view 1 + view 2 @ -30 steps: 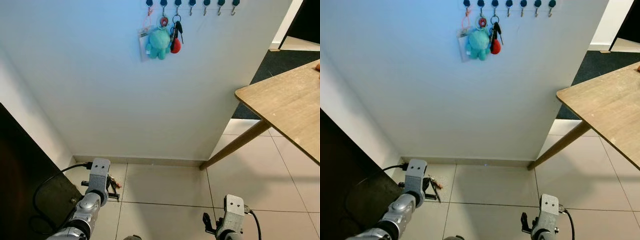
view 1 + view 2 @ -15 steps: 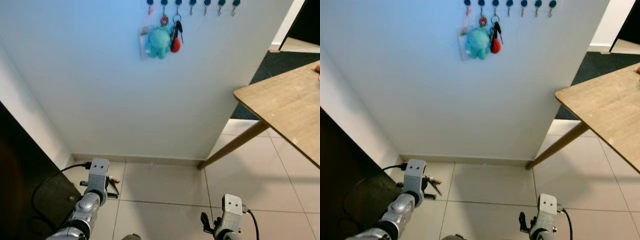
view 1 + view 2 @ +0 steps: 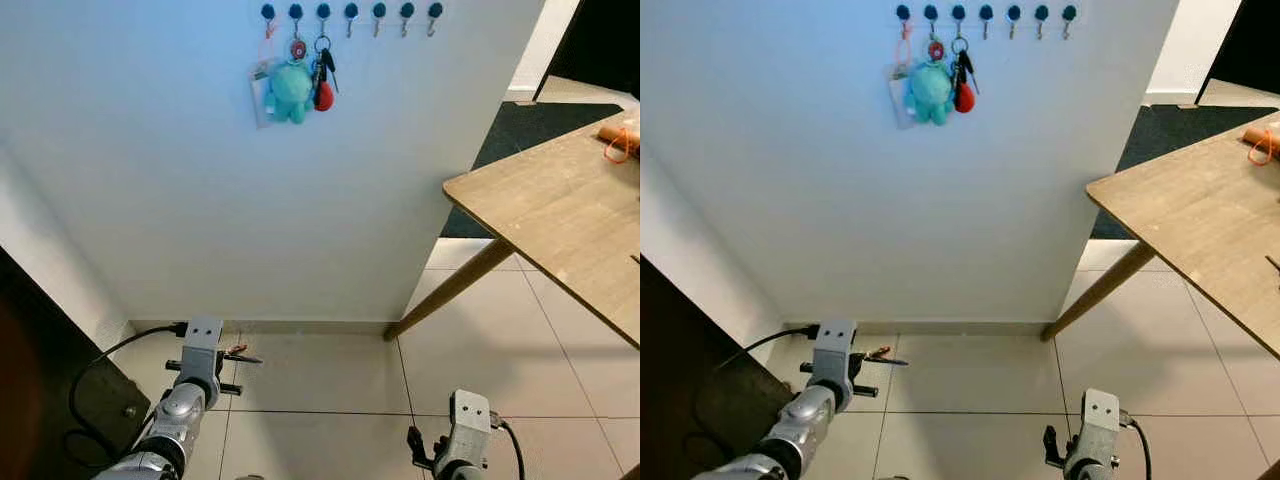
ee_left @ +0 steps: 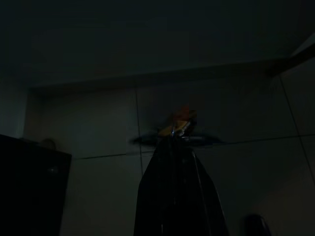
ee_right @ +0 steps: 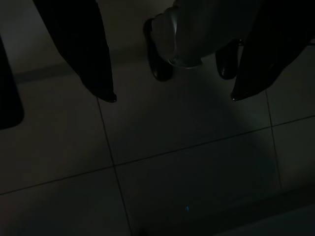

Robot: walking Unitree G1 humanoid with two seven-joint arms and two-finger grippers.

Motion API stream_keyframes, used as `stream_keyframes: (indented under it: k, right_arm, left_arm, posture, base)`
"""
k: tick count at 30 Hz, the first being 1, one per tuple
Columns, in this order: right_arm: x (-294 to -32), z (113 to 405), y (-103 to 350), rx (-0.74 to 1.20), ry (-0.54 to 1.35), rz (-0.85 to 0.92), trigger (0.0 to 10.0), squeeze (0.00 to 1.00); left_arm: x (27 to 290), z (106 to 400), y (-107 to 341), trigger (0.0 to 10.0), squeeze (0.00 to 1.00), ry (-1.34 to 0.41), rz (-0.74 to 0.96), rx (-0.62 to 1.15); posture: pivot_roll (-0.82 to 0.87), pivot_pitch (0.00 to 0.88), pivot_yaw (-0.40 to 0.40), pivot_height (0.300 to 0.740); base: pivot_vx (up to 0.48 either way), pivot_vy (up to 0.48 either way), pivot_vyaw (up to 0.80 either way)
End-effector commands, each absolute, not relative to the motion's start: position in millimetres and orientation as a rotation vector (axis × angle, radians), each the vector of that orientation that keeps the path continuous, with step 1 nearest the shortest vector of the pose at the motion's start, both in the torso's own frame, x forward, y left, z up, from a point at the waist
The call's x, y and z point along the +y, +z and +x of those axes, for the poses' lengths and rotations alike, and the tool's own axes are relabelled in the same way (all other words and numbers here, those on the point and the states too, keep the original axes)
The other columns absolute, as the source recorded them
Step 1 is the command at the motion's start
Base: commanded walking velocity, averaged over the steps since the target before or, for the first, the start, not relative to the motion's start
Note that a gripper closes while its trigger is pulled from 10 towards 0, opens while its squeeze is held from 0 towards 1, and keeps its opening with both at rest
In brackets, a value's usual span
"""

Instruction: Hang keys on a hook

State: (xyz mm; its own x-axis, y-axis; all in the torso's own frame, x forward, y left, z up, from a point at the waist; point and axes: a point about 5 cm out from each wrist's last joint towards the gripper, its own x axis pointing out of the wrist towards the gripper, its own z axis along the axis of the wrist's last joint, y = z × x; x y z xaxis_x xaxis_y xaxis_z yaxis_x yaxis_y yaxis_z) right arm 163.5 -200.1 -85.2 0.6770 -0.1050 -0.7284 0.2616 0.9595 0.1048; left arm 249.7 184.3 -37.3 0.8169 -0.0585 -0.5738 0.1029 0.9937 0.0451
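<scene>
Right gripper [image 5: 170, 98]: hangs idle low at the robot's side, jaws apart over bare floor tiles [image 5: 197, 172]; nothing for it to do here.
Left gripper [image 3: 225, 360]: held low and forward above the floor near the skirting, jaws together and clamped on the keys, carried pointing toward the wall.
Keys [image 3: 238, 354]: a small bunch sticking out sideways from the left jaws' tips, an orange bit catching light in the left wrist view; well below the hooks, so a long lift is needed, by my judgement.
Bench [image 3: 560, 220]: wooden top on a slanted leg at the right, apart from the wall.
Wall [image 3: 330, 200]: white panel straight ahead.
Hook rail [image 3: 350, 12]: a row of dark-capped hooks high up; the leftward ones carry a teal plush toy [image 3: 291, 90] and dark keys with a red fob [image 3: 323, 94], the rightward ones [image 3: 407, 14] look free, likely the target.
</scene>
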Motion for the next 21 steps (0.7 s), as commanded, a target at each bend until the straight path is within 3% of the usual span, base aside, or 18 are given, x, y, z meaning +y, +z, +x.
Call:
stream_keyframes:
  k: [1, 6, 21]
  right_arm:
    - [-199.3, 160.0, -87.1, 0.816, -0.213, 0.215, 10.0, 0.00]
    - [-199.6, 160.6, -86.8, 0.815, -0.213, 0.215, 10.0, 0.00]
    - [-200.0, 160.2, -87.1, 0.819, -0.215, 0.213, 10.0, 0.00]
  left_arm:
    - [184.9, 251.8, -35.6, 10.0, 0.00, -0.111, 0.110, 0.606]
    - [184.6, 251.4, -36.7, 10.0, 0.00, -0.099, 0.118, 0.620]
    - [188.1, 252.5, -36.1, 10.0, 0.00, -0.044, 0.082, 0.623]
  posture:
    - [0.03, 0.024, 0.007, 0.740]
    - [0.03, 0.028, 0.007, 0.740]
    - [0.03, 0.038, 0.005, 0.740]
  base:
    - [0.000, -0.480, 0.00]
    - [0.000, -0.435, 0.00]
    - [0.000, 0.000, 0.00]
